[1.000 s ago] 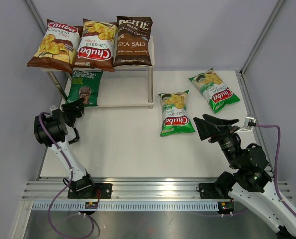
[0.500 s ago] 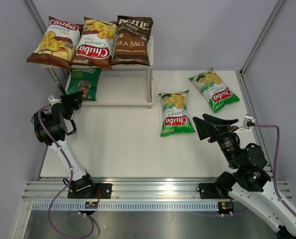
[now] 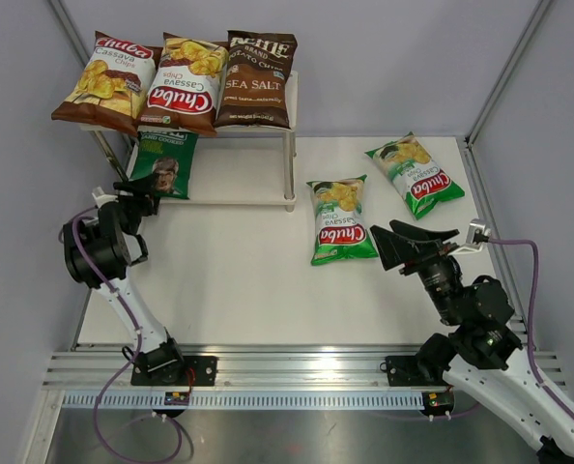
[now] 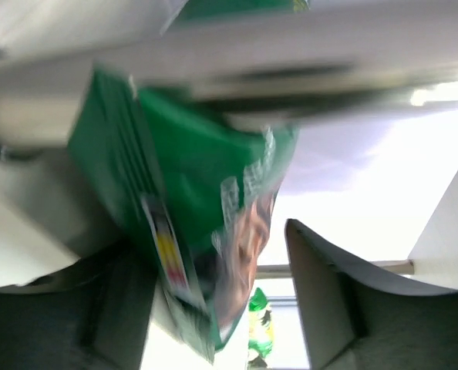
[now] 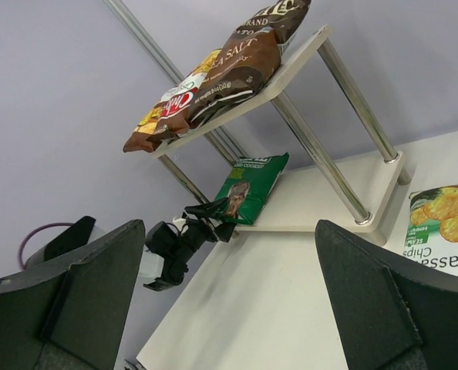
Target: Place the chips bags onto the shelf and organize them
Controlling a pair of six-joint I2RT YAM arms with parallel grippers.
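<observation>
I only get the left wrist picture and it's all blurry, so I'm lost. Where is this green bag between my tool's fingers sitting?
Observer: The dark green bag lies at the left end of the lower board of the shelf.
Operator: Is anything on the top board?
Observer: Three bags side by side: two brown Chuba bags, then the Kettle Sea Salt bag on the right.
Operator: Are any bags not on the shelf yet?
Observer: Two green Chuba bags lie flat on the table, to the right of the shelf.
</observation>
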